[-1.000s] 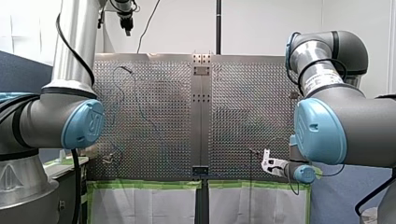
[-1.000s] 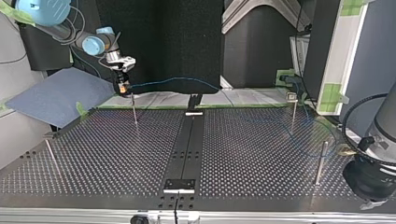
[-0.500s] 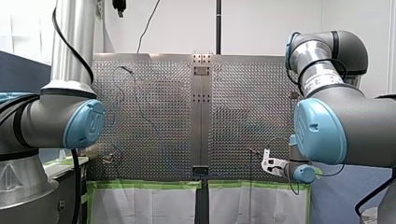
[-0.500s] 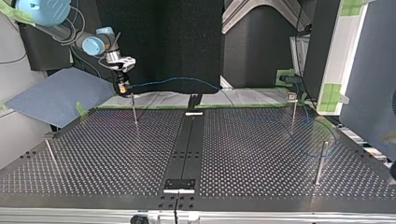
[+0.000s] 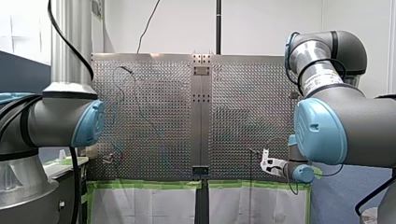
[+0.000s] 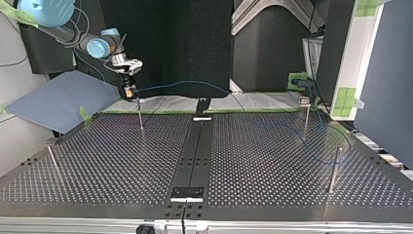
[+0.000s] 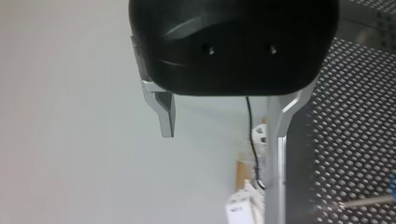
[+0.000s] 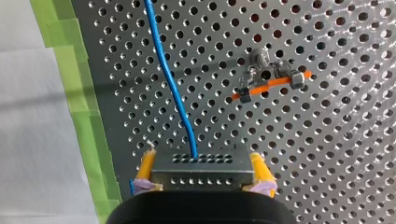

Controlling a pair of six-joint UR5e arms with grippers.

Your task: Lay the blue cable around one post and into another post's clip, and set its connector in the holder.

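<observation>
Thin blue cable (image 8: 172,88): held at its end by the grey perforated metal connector block (image 8: 201,173), clamped between the yellow pads (image 8: 147,164) of my right gripper (image 8: 201,161), so closed on that block. From there, strung through the air along the far side of the perforated metal table (image 6: 272,161) in the top view. At that view's right, dropped into a loose loop on the plate near a thin upright metal post (image 6: 334,168); round it or merely beside it, not clear. Under the right wrist, just beside the cable but apart from it, a slim post (image 8: 270,80) topped with a small metal clip and an orange cross-bar; nothing seated in that clip yet. Close by, a strip of green tape (image 8: 77,84) along the table edge. My black left gripper (image 7: 223,133) lifted well clear, facing a pale wall, metal fingers (image 7: 166,116) spread wide with nothing between them. Probably mid-routing: clip step in hand, connector not yet set down. Next, likely a sideways shift and slight lowering to press the cable into the clip, taut enough to seat. After that, a carry to the holder, perhaps one of the fixtures on top of the posts. Needs care not to drag the loop off its post.
</observation>
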